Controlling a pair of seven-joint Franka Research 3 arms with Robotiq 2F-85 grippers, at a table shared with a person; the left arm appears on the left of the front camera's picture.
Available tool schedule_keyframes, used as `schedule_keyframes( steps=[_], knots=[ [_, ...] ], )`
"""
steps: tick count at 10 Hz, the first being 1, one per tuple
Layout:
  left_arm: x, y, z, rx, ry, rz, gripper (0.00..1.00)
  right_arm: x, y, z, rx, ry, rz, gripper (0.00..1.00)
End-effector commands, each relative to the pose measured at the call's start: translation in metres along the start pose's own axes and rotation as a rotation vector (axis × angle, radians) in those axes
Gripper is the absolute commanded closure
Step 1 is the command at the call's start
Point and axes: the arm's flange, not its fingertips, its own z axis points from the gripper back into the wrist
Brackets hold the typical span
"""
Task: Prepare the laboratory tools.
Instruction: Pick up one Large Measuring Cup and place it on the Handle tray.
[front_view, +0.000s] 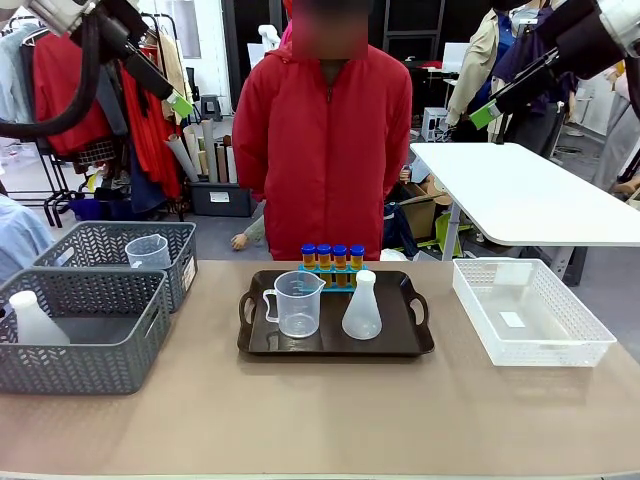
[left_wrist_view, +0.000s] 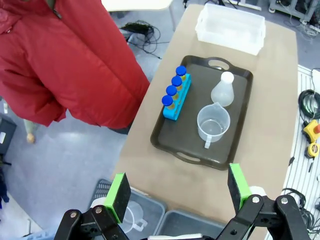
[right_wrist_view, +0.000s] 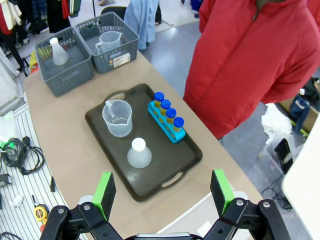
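A dark tray (front_view: 400, 335) in the table's middle carries a clear handled measuring jug (front_view: 296, 303), a translucent white conical flask (front_view: 362, 308) and a blue rack of orange blue-capped tubes (front_view: 333, 262). My left gripper (front_view: 180, 103) hangs high at the upper left and my right gripper (front_view: 484, 115) high at the upper right, both far higher than the tray. In the left wrist view my left gripper (left_wrist_view: 178, 192) is open and empty, off to the left of the jug (left_wrist_view: 213, 122), flask (left_wrist_view: 223, 91) and rack (left_wrist_view: 176, 94). My right gripper (right_wrist_view: 163, 192) is open too, off to the right of the jug (right_wrist_view: 117, 118), flask (right_wrist_view: 138, 153) and rack (right_wrist_view: 167, 117).
Two grey mesh baskets (front_view: 90, 350) stand at the table's left, one holding another flask (front_view: 35, 320), the other another jug (front_view: 147, 252). A white lattice bin (front_view: 530, 310) sits at the right. A person in a red jacket (front_view: 325, 140) stands at the far edge.
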Motion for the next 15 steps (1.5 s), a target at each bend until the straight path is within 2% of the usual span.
schedule_keyframes(
  steps=[1, 15],
  knots=[
    [0.001, -0.0001, 0.0023, 0.003, -0.003, 0.002, 0.0, -0.0003, 0.0, 0.0008, 0.007, -0.01, -0.001, 0.0],
    [0.001, -0.0001, 0.0023, 0.003, -0.003, 0.002, 0.0, -0.0003, 0.0, 0.0008, 0.007, -0.01, -0.001, 0.0]
  ],
)
